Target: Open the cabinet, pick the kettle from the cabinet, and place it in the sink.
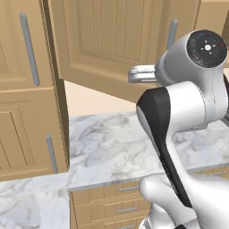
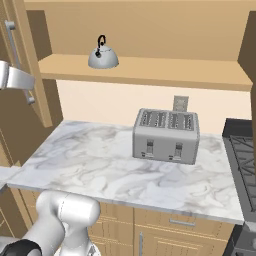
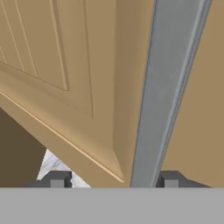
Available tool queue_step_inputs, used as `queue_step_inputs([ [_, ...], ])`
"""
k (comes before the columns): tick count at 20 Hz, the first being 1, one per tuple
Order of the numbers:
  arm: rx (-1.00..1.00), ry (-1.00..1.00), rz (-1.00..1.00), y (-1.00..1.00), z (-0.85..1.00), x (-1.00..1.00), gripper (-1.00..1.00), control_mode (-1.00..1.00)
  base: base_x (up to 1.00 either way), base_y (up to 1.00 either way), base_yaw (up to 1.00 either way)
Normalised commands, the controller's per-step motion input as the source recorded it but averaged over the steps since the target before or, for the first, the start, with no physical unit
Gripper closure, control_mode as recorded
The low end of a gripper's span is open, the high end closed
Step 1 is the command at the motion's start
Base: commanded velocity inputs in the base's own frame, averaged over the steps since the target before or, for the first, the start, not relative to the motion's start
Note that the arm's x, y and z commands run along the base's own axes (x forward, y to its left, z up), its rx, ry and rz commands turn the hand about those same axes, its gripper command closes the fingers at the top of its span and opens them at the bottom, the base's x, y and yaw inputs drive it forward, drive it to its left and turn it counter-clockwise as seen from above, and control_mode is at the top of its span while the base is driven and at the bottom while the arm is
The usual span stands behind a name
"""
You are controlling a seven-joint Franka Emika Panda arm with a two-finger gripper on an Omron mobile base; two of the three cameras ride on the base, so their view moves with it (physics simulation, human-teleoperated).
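Well, the cabinet (image 1: 107,44) already stands swung open, its door turned out over the marble counter (image 2: 100,165); the whole coming move, as I judge it, turns on the fact that the gripper (image 3: 111,179) sits down at the door's long grey handle (image 3: 164,87) while the kettle (image 2: 103,56) waits on the shelf inside, off to the arm's right and a little higher; there is only the one arm to make that reach. In the hand view the handle runs lengthwise up between the two dark fingertips (image 3: 56,179), which stand spread either side of it with a gap showing, so nothing is pinched. The kettle rests upright on the wooden shelf, black handle on top, well apart from anything else there, so a grasp from above or the front looks unobstructed. Below it the counter carries a grey toaster (image 2: 165,135) against the back wall, with a dark stove (image 2: 242,150) at the far right edge; drawers (image 1: 112,203) run under the counter. I cannot see the sink from where the cameras look.
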Motion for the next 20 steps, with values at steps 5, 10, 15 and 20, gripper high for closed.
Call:
queue_step_inputs([
  [5, -0.03, 0.0, -0.05, 0.0, 0.0, -0.02, -1.0, -1.0, 0.0, 0.0, 0.0],
  [10, -0.04, 0.0, -0.13, 0.0, 0.0, 0.0, -1.0, -1.0, 0.0, 0.0, 0.0],
  [15, -0.05, 0.0, -0.17, 0.0, 0.0, 0.0, -1.0, -1.0, 0.0, 0.0, 0.0],
  [20, -0.01, 0.0, -0.12, 0.0, 0.0, 0.0, -1.0, -1.0, 0.0, 0.0, 0.0],
])
